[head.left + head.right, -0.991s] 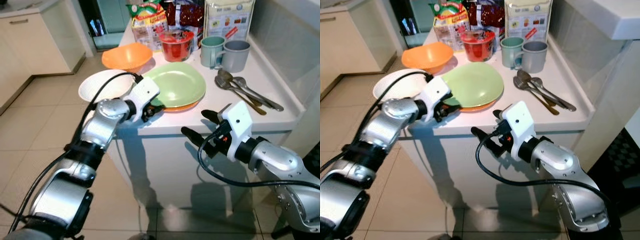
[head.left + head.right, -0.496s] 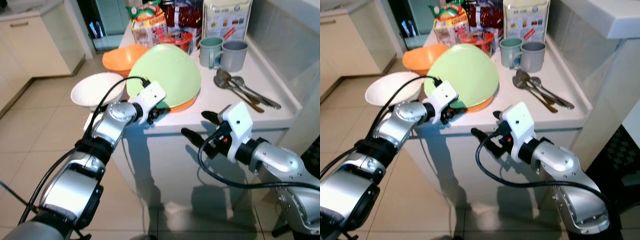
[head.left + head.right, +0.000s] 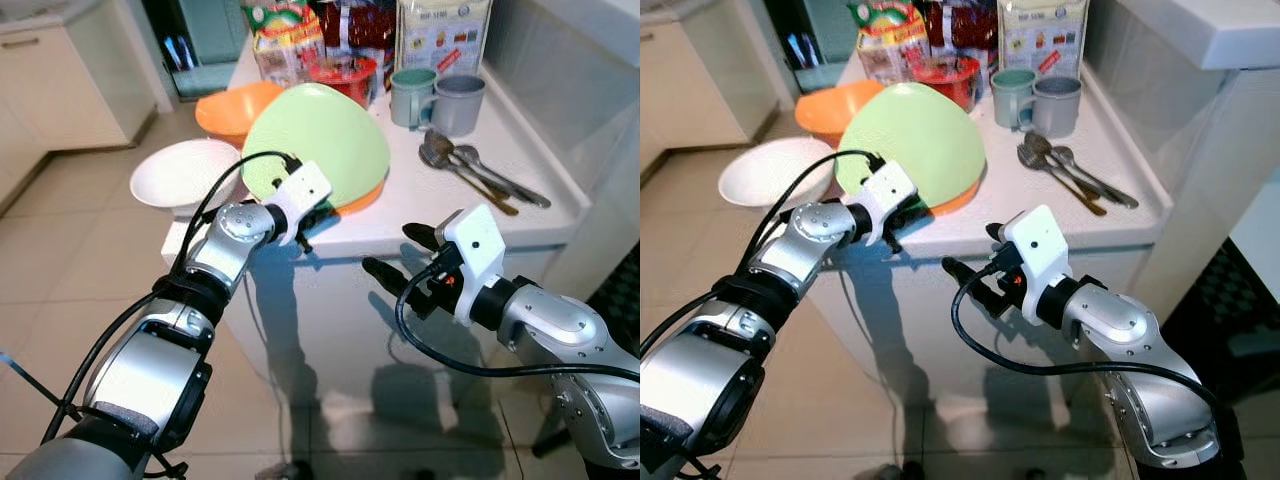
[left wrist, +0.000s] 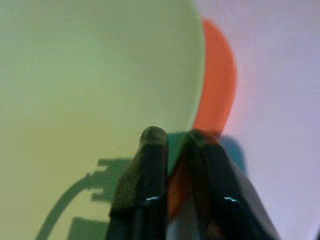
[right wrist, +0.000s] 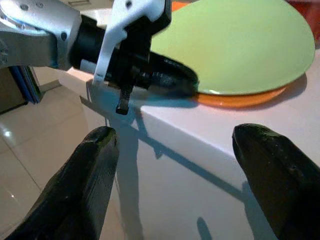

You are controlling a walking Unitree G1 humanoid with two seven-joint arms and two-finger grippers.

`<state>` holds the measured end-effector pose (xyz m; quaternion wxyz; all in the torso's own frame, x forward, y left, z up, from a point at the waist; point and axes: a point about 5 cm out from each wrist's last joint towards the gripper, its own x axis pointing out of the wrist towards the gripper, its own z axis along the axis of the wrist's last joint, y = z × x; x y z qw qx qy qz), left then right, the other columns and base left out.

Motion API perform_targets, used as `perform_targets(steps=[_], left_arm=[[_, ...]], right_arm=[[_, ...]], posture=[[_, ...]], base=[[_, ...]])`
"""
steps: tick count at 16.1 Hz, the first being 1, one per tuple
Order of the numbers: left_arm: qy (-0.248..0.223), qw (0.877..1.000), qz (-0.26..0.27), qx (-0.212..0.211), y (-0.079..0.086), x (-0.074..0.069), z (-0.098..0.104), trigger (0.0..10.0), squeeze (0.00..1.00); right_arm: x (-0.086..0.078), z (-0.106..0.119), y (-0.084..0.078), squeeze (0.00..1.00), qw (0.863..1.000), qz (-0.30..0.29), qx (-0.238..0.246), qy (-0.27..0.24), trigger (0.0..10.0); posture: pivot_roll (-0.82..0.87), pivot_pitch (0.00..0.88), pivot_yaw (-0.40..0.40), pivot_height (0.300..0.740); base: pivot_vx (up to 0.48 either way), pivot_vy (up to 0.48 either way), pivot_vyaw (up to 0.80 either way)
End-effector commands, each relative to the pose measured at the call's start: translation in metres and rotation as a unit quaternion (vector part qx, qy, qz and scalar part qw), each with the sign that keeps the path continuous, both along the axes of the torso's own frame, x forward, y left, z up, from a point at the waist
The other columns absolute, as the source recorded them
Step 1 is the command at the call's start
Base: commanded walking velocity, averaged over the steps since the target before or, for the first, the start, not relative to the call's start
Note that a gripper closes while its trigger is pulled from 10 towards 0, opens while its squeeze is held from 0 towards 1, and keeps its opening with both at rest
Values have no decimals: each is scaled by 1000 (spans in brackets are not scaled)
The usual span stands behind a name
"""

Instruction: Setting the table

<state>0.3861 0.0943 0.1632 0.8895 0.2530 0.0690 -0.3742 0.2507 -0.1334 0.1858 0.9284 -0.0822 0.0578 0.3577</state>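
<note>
A light green plate point(image 3: 320, 140) is tilted up off the orange plate point(image 3: 364, 199) that lies under it on the white table point(image 3: 520, 215). My left gripper point(image 3: 314, 214) is shut on the green plate's near rim at the table's front edge; the left wrist view shows its fingers point(image 4: 150, 150) pinching that rim point(image 4: 90, 65) above the orange plate point(image 4: 217, 80). My right gripper point(image 3: 390, 248) hangs open in front of the table, about level with its edge and to the right of the left gripper, holding nothing. Its wrist view looks at the green plate point(image 5: 240, 45) and the left gripper point(image 5: 172, 80).
A white bowl point(image 3: 185, 175) and an orange bowl point(image 3: 235, 108) sit at the table's left. Two mugs point(image 3: 435, 98), several spoons point(image 3: 470, 170), a red cup point(image 3: 345, 75) and food packets point(image 3: 290, 40) stand at the back and right. A wall borders the right side; tiled floor lies around.
The left gripper has tipped up the green plate's far rim, so the plate went from lying flat on the orange one to tilted up. The right arm has stayed put.
</note>
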Motion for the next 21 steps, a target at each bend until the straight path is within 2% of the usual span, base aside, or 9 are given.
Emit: perform_targets(steps=[1, 6, 12, 13, 17, 18, 19, 20, 21], left_arm=[[14, 1000, -21, -8, -7, -2, 2, 0, 0], [-71, 989, -91, -88, -37, -5, 74, 0, 0], [-76, 986, -97, -110, -46, -11, 97, 0, 0], [-53, 987, -104, -110, -47, -13, 93, 10000, 0], [-3, 990, -111, -87, -32, -22, 75, 10000, 0], [-4, 990, -113, -80, -20, -25, 83, 10000, 396], [-5, 990, -113, -78, -16, -26, 86, 10000, 396], [-3, 990, -117, -74, -14, -28, 87, 10000, 1000], [-3, 991, -116, -70, -14, -29, 86, 10000, 1000]], right_arm=[[-2, 4, 3, 0, 1000, 5, 6, -5, 10000], [-1, 1, 4, 0, 1000, 6, 7, -1, 10000], [0, 0, 6, 0, 1000, 3, 9, -2, 10000], [0, 0, 6, 0, 1000, 3, 9, -2, 10000], [0, 0, 5, 0, 1000, 2, 9, -2, 10000], [0, -1, 5, 0, 1000, 1, 9, -1, 10000], [0, -2, 5, 0, 1000, 0, 9, 0, 10000], [1, -3, 5, 0, 1000, 0, 9, 0, 10000], [1, -3, 6, 0, 1000, 1, 10, 1, 10000]], posture=[[9, 88, 137, 740], [15, 72, 130, 740], [12, 60, 137, 740], [12, 61, 136, 740], [18, 66, 140, 740], [27, 64, 142, 740], [27, 64, 142, 740], [32, 65, 140, 740], [36, 65, 137, 740]], base=[[0, 0, 0], [0, 0, 0], [0, 0, 0], [0, 0, 0], [0, 0, 0], [0, 0, 0], [0, 0, 0], [0, 0, 0], [0, 0, 0]])
